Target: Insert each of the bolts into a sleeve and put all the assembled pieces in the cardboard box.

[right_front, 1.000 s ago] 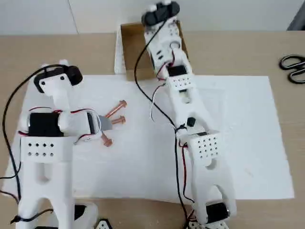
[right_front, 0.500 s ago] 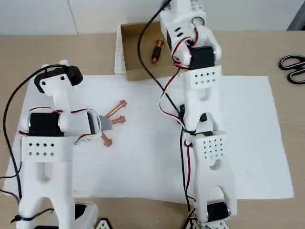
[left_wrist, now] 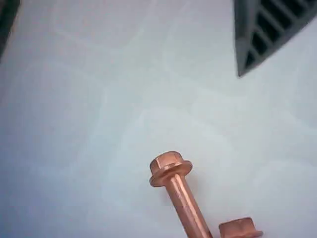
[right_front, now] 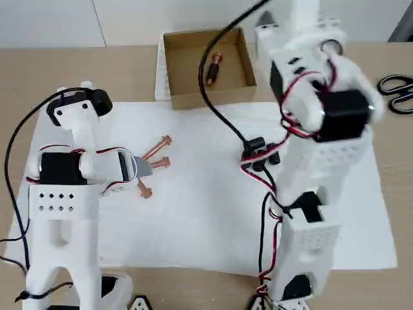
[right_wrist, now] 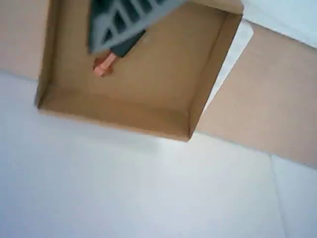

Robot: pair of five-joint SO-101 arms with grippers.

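Note:
The cardboard box [right_front: 173,71] stands at the table's far edge. One assembled piece [right_front: 213,67], a copper bolt in a dark sleeve, lies inside it. The right wrist view looks down into the box [right_wrist: 148,84], where the piece [right_wrist: 111,59] lies under my right gripper's grey finger [right_wrist: 124,20]. My right gripper [right_front: 271,22] is raised to the right of the box, open and holding nothing. Three loose copper bolts [right_front: 157,148] lie on the white paper. My left gripper [right_front: 141,166] is low beside them and open, with one bolt [left_wrist: 179,193] just ahead of it.
A white paper sheet [right_front: 193,219] covers the middle of the table. Black scissors [right_front: 397,90] lie at the far right edge. The right arm's cables [right_front: 255,155] hang over the paper.
My right arm has lifted out of the box and swung back to the right, leaving the assembled piece lying inside. The left arm and the three bolts have not moved.

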